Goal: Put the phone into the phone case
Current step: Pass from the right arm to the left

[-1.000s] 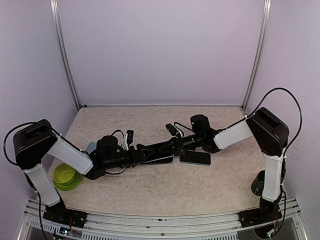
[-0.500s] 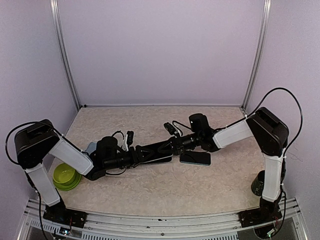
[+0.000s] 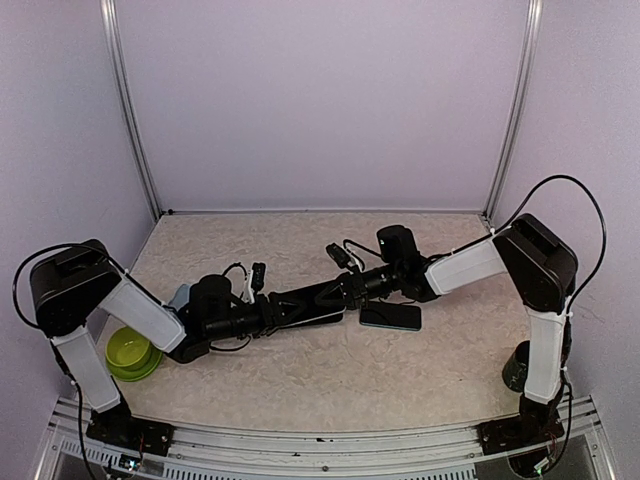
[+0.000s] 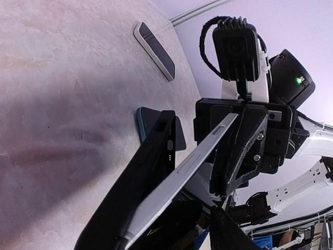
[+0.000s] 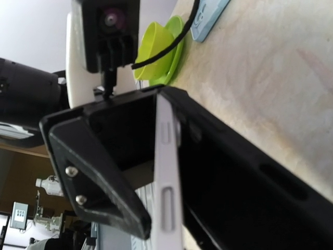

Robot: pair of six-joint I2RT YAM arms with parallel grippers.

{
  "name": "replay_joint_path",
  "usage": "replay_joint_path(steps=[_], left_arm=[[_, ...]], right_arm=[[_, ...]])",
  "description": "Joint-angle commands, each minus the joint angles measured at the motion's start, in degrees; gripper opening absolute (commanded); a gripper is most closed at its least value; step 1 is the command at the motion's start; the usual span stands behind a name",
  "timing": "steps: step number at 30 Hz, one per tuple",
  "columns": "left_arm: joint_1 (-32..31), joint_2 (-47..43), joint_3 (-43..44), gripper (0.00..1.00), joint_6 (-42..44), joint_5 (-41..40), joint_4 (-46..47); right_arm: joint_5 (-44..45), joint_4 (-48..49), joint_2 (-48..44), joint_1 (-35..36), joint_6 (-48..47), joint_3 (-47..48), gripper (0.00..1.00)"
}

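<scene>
The two grippers meet at the table's middle. My left gripper (image 3: 288,306) is half open and closing on one end of a black phone case (image 3: 312,301), seen in the left wrist view (image 4: 148,172). A silver-edged phone (image 4: 200,151) lies along the case, close to it at my left gripper's end and spread away from it at the far end. My right gripper (image 3: 340,293) is shut on that far end of the phone, seen in the right wrist view (image 5: 165,172). The case (image 5: 244,177) runs beside the phone there. Both are held off the table.
A dark phone with a teal edge (image 3: 390,316) lies flat just right of the grippers. Another flat phone (image 4: 154,49) lies farther off. A green bowl (image 3: 130,352) and a light blue case (image 3: 180,295) are at the left. A dark cup (image 3: 517,366) stands front right.
Both grippers, with the phone and case between them, have barely moved. My left gripper has closed further; my right grip is unchanged.
</scene>
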Motion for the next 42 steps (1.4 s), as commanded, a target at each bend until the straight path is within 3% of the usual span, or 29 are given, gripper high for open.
replay_joint_path(steps=[1, 13, 42], left_arm=[[-0.58, 0.07, 0.56, 0.50, -0.01, 4.74, 12.13], [-0.47, 0.91, 0.00, 0.37, -1.07, 6.17, 15.21], [-0.58, 1.42, -0.73, 0.15, -1.77, 7.32, 17.74]], right_arm=[[0.94, -2.15, -0.82, 1.54, -0.67, 0.80, 0.01], [1.28, -2.38, -0.74, 1.36, -1.99, 0.57, 0.07], [0.72, -5.79, 0.00, 0.00, -8.13, 1.08, 0.23]])
